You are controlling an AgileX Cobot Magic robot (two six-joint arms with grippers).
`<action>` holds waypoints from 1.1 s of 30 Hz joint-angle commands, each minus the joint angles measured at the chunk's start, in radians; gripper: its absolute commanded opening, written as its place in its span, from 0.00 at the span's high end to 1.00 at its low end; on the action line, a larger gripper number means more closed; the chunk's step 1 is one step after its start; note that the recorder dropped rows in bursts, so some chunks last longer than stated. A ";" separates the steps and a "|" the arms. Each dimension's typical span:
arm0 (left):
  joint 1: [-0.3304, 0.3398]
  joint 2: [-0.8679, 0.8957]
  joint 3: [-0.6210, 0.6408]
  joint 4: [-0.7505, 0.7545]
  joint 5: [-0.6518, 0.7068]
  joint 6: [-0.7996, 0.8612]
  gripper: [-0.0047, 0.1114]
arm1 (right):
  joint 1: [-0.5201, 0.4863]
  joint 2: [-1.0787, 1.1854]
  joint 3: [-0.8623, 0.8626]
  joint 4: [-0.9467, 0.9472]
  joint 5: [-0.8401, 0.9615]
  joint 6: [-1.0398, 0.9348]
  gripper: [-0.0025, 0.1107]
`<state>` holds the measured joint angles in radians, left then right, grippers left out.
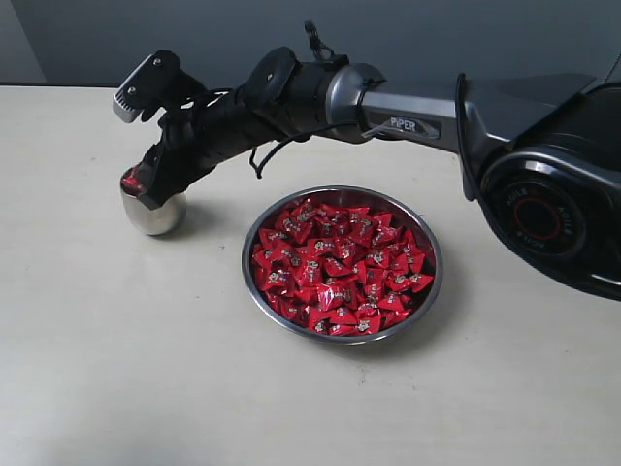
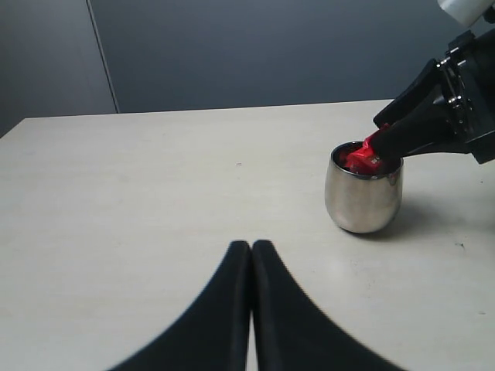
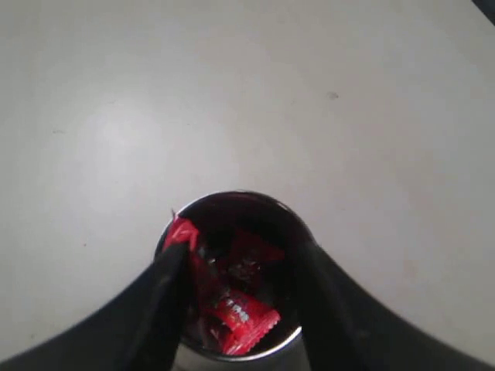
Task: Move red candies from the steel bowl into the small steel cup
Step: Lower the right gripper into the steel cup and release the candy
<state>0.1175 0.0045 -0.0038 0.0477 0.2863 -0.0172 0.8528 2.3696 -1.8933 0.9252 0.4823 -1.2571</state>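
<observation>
The polished, egg-bodied small steel cup (image 1: pixel 155 216) stands on the pale matte table (image 1: pixel 116 379) and holds a few crinkly red candies (image 3: pixel 236 313). The right gripper (image 3: pixel 240 251) spreads its black fingers wide over the cup's mouth, hiding part of the rim. Near it, the wide shallow steel bowl (image 1: pixel 436 282) is heaped with more candies. The left gripper (image 2: pixel 252 251) has its tapered fingers pressed together on nothing, over bare tabletop.

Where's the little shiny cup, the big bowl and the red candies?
small steel cup (image 2: pixel 362 202): left wrist view, on its rounded side.
steel bowl (image 1: pixel 438 264): exterior view, on its right rim.
red candies (image 1: pixel 340 262): exterior view, middle of the pile.
</observation>
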 commanded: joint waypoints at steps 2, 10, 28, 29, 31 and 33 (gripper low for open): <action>0.001 -0.004 0.004 -0.002 -0.002 -0.002 0.96 | -0.004 -0.005 -0.005 0.000 -0.027 0.001 0.56; 0.001 -0.004 0.004 -0.002 -0.002 -0.002 0.96 | -0.004 -0.005 -0.005 0.000 -0.045 0.001 0.56; 0.001 -0.004 0.004 -0.002 -0.002 -0.002 0.96 | -0.002 -0.005 -0.005 -0.039 -0.066 0.020 0.56; 0.001 -0.004 0.004 -0.002 -0.002 -0.002 0.96 | -0.002 -0.005 -0.005 -0.039 -0.066 0.020 0.56; 0.001 -0.004 0.004 -0.002 -0.002 -0.002 0.96 | -0.002 -0.005 -0.005 -0.044 -0.056 0.020 0.56; 0.001 -0.004 0.004 -0.002 -0.002 -0.002 0.96 | -0.004 -0.005 -0.005 -0.059 -0.039 0.020 0.56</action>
<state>0.1175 0.0045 -0.0038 0.0477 0.2863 -0.0172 0.8528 2.3696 -1.8933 0.8832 0.4259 -1.2368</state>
